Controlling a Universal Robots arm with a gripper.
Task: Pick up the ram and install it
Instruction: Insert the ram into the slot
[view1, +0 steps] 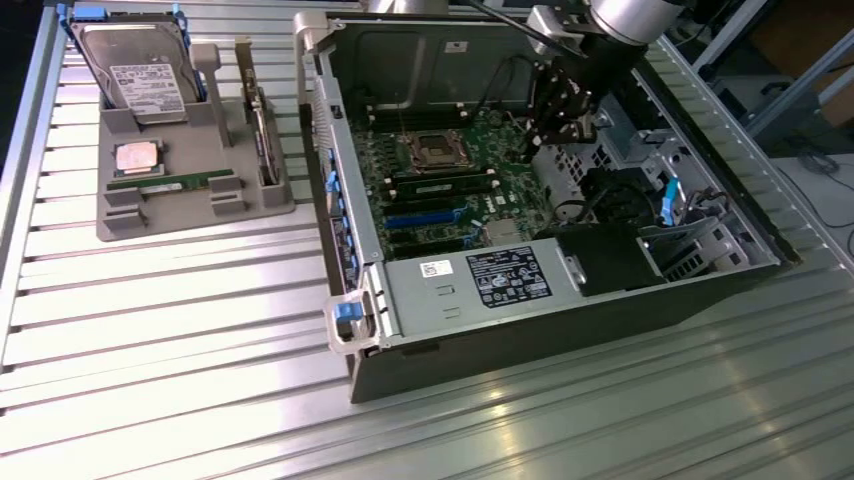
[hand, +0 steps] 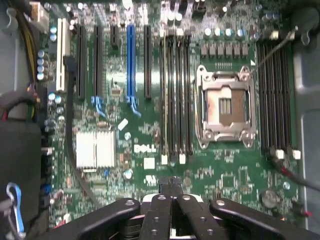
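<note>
The end effector (view1: 577, 118) is seen inside the open computer case (view1: 534, 335), above the motherboard (hand: 125, 145). Its fingers (hand: 160, 210) are drawn together at the tips, and nothing is seen held between them. The black memory slots (hand: 176, 95) lie just ahead of the fingertips, with the empty CPU socket (hand: 225, 107) beside them. The ram (view1: 174, 182) is found well away from the end effector, toward the exterior view's left, resting in a grey tray (view1: 134, 225) on the worktop (view1: 160, 330).
</note>
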